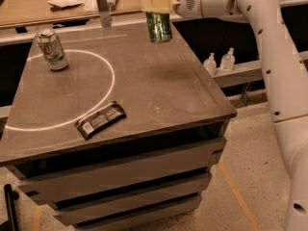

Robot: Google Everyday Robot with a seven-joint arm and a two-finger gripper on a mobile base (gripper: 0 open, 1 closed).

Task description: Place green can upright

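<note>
My gripper (157, 5) sits above the far edge of the counter (159, 90), well right of that edge's middle, with the white arm (269, 42) reaching in from the right side. It is clamped on the top of the green can (159, 27), which hangs straight below it, upright. The can's base is clear of the surface. Below and in front of the can I have bare counter all the way to the front and right edges and to the near right corner. To the left, a painted white circle (114, 78) takes up most of the left half. A white-and-green can (52, 49) stands upright on the circle's line near the far left corner, well apart from my gripper. A dark wrapped bar (100, 120) lies flat near the front edge, left of its middle, just beside the circle's line. Past the right edge, lower down, two small bottles (210, 64) stand on a shelf beneath the arm.
</note>
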